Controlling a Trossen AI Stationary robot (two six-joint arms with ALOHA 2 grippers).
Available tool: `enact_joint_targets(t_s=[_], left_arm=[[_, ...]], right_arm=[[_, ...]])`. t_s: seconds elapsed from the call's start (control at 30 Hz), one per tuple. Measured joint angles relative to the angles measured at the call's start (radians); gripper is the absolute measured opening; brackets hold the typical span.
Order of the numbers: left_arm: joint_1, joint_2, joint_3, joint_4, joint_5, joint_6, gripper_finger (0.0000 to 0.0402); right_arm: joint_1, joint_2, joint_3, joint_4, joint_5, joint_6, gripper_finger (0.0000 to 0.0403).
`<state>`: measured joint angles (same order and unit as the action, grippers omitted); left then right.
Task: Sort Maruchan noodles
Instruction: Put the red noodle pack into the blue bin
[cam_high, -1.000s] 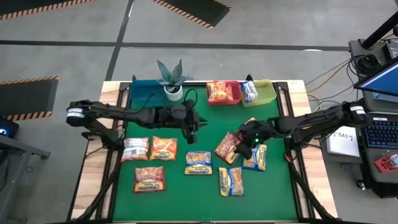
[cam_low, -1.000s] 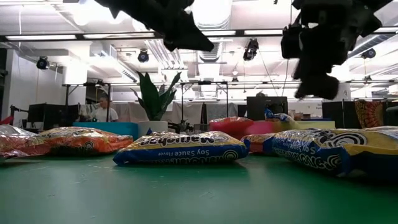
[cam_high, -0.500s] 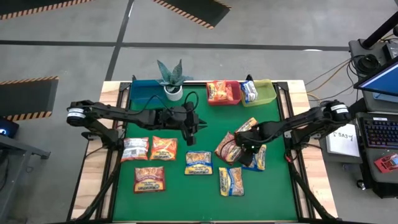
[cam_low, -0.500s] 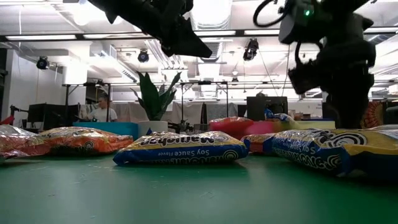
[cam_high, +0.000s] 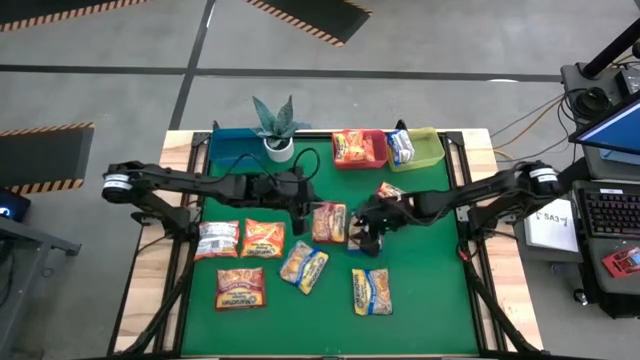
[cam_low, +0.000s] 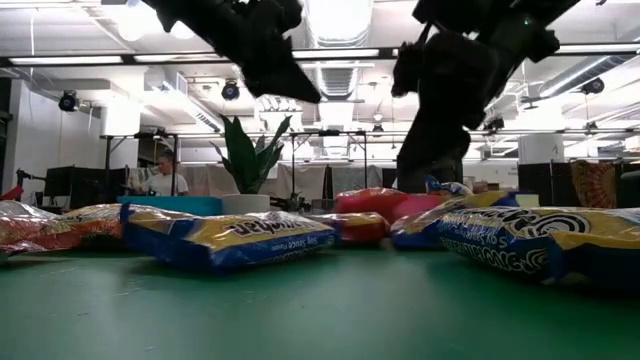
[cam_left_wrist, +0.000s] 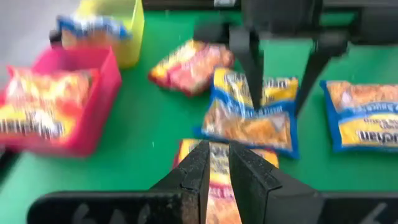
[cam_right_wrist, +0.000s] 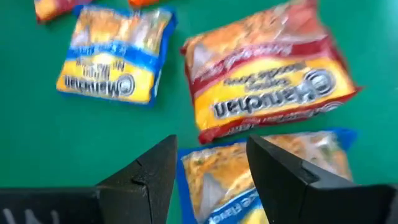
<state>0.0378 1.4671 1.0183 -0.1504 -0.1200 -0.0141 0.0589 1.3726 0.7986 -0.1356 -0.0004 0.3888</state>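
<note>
Maruchan noodles packets lie flat on the green mat (cam_high: 440, 300). My right gripper (cam_high: 365, 238) stands open over a blue-and-yellow packet (cam_left_wrist: 252, 115) near the middle. Just beyond it lie a red packet (cam_right_wrist: 267, 74) and a turned blue-and-yellow packet (cam_high: 304, 267). My left gripper (cam_left_wrist: 216, 165) is shut on nothing and hovers above the red packet (cam_high: 328, 222). More packets (cam_high: 390, 190) lie at the left (cam_high: 240, 240), near the front (cam_high: 371, 290) and behind the right gripper. My right gripper has its open fingers on the blue-and-yellow packet. One fingertip (cam_left_wrist: 257, 102) stands on the packet's top face (cam_left_wrist: 245, 121) near the middle, the other at its edge (cam_left_wrist: 292, 124). The fingers slant down from the table's right. The packet lies flat on the mat.
At the far edge stand a blue bin (cam_high: 232, 145), a red bin (cam_high: 375, 160) with an orange packet, and a yellow-green bin (cam_high: 432, 150) with a blue packet. A potted plant (cam_high: 277, 128) stands by the blue bin. Bare mat lies at the near right.
My right gripper has swept toward the table's left while rolling, its fingers staying open. The red packet has slid left to the middle. The middle blue-and-yellow packet has slid left and turned. The one under the fingers has slid left too.
</note>
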Motion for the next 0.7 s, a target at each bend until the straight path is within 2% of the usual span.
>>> enact_joint_targets(t_s=[0.1, 0.3, 0.47, 0.63, 0.7], left_arm=[[0.0, -0.008, -0.008, -0.055, 0.0, -0.059, 0.0043], [0.0, 0.013, -0.058, -0.037, 0.038, -0.175, 0.0064], [0.0, 0.054, -0.113, 0.044, 0.031, -0.205, 0.0122], [0.008, 0.094, -0.172, 0.142, -0.075, -0.203, 0.0194], [0.019, 0.117, -0.196, 0.206, -0.073, -0.197, 0.0216]], right_arm=[[-0.002, -0.045, -0.01, 0.001, 0.033, -0.04, 0.0182], [-0.001, -0.082, -0.043, 0.063, 0.134, -0.118, 0.0182], [0.0, -0.078, -0.098, 0.236, 0.149, -0.152, 0.0182], [-0.001, -0.042, -0.171, 0.415, 0.102, -0.146, 0.0182], [-0.003, -0.017, -0.193, 0.449, 0.098, -0.126, 0.0182]])
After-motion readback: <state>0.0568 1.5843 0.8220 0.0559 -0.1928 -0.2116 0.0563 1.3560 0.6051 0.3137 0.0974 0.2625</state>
